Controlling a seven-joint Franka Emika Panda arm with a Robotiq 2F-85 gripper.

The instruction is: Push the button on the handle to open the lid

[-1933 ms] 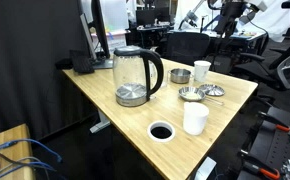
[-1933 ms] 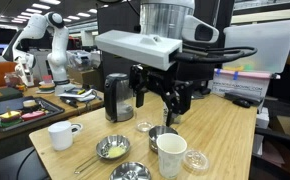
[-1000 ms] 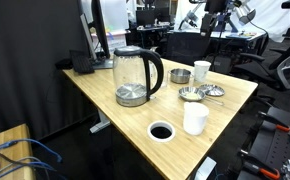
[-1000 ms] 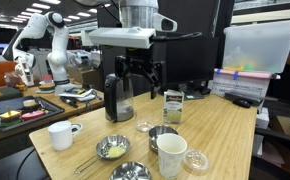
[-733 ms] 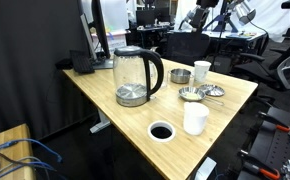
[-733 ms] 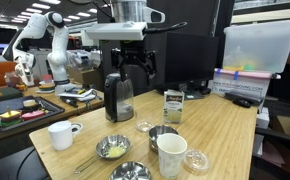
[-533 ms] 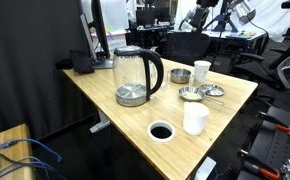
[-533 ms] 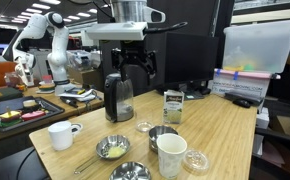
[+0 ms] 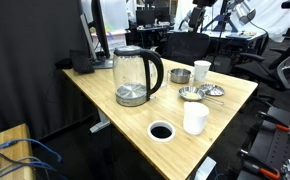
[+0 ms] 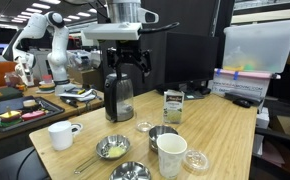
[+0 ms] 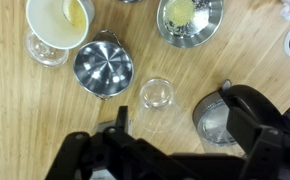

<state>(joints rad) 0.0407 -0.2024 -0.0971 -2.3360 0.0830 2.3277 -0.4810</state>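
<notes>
The clear glass kettle (image 9: pixel 135 76) with a steel bottom stands on the wooden desk (image 9: pixel 105 105). Its thick black loop handle (image 9: pixel 158 72) faces the cups and its round black lid (image 9: pixel 130 50) sits shut on top. In an exterior view the kettle (image 10: pixel 118 97) shows below my gripper (image 10: pixel 129 66), which hangs well above it, open and empty. In the wrist view the kettle (image 11: pixel 217 122) lies at the lower right, with the handle (image 11: pixel 263 112) on its right. My gripper (image 11: pixel 183 140) shows as dark fingers along the bottom edge.
Around the kettle are a steel bowl (image 11: pixel 103 67), a small glass (image 11: pixel 157 92), a white cup (image 11: pixel 57 20) and a bowl with yellow contents (image 11: pixel 190 18). A carton (image 10: pixel 172 105) and a white mug (image 10: pixel 60 135) stand on the desk. A cable hole (image 9: pixel 161 131) lies near the front edge.
My gripper has travelled from above the carton and cups to a spot above the kettle, rising on the way. Over the last half second it has only edged a little further. The kettle has not moved.
</notes>
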